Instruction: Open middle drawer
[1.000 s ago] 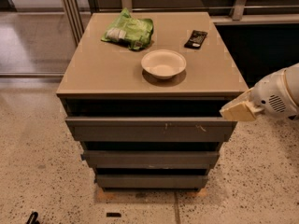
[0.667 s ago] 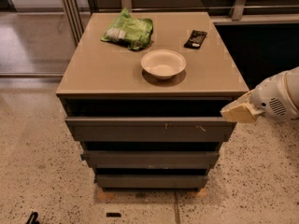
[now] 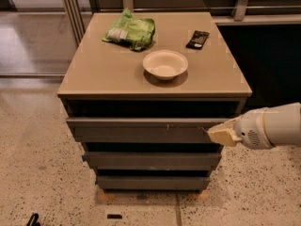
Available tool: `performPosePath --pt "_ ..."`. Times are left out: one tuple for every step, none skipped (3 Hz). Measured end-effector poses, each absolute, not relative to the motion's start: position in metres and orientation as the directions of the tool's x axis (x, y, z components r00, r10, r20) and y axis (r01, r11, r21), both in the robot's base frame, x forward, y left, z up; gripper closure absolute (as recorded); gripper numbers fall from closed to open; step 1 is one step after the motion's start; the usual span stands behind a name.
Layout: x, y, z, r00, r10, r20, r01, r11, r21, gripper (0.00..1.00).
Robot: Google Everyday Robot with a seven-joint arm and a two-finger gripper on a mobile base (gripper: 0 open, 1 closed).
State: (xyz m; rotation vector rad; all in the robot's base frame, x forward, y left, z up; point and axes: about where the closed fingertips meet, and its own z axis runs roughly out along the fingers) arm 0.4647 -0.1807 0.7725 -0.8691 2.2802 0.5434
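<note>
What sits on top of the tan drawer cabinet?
A green crinkled bag, a white round bowl and a flat black packet. Drawer interiors are hidden. The cream gripper is at the scratched drawer front's right end.

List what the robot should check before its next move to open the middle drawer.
1. The middle drawer is closed and ready to pull: ok.
2. The end effector is level with it: not ok. It is at the right end of the top drawer, one front too high.
3. The end effector is touching the top drawer: cannot tell.
4. The bowl, bag and packet on top sit back from the front edge: ok.
5. Nothing stands in front of the middle drawer to block it sliding out: ok.
</note>
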Motion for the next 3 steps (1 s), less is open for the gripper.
performPosePath --pt "0.465 -0.168 0.717 -0.614 -0.369 -0.698 -0.651 0.737 0.183 1.0" --pt "0.472 -0.163 0.671 -0.652 -0.297 -0.697 -0.578 0.79 0.204 1.0" --pt "0.497 -0.171 0.625 -0.695 -0.212 -0.687 -0.472 0.856 0.212 1.0"
